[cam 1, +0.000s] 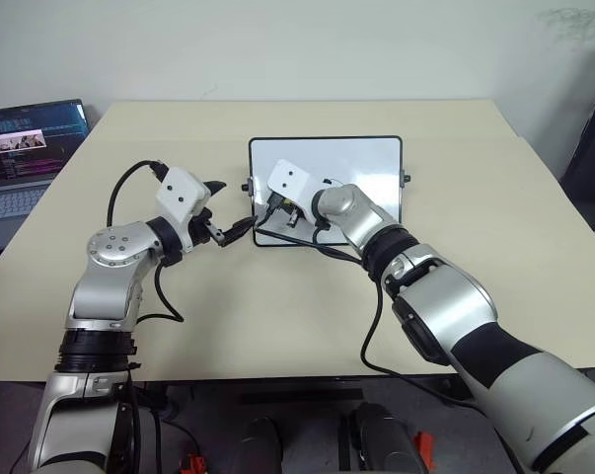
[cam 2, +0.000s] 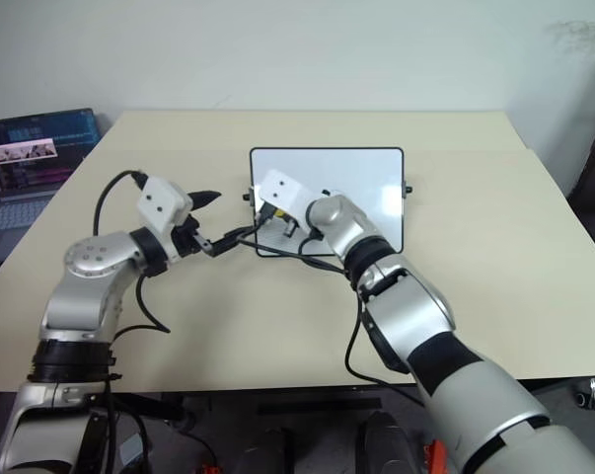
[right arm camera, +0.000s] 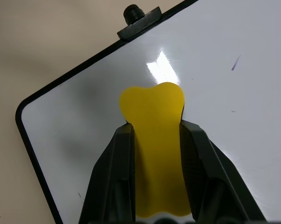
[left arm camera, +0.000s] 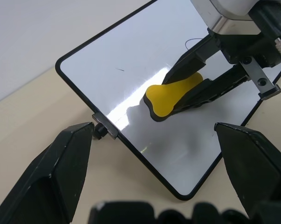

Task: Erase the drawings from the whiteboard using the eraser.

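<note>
The whiteboard (cam 1: 366,168) stands upright on the table, black-framed with small side knobs. My right gripper (right arm camera: 156,154) is shut on the yellow eraser (right arm camera: 152,107), which lies against the board near its lower left corner. The eraser (left arm camera: 170,95) has a black base. Of the drawings, a short dark stroke (left arm camera: 120,70) and a thin loop (left arm camera: 192,43) show on the white surface. My left gripper (cam 1: 228,207) stands open beside the board's left edge, its fingers wide apart, close to the side knob (left arm camera: 100,129).
An open laptop (cam 1: 31,148) sits at the table's far left. The beige table (cam 1: 277,316) extends in front of the board. A dark object (cam 1: 588,148) stands past the table's right edge. Black cables hang from both wrists.
</note>
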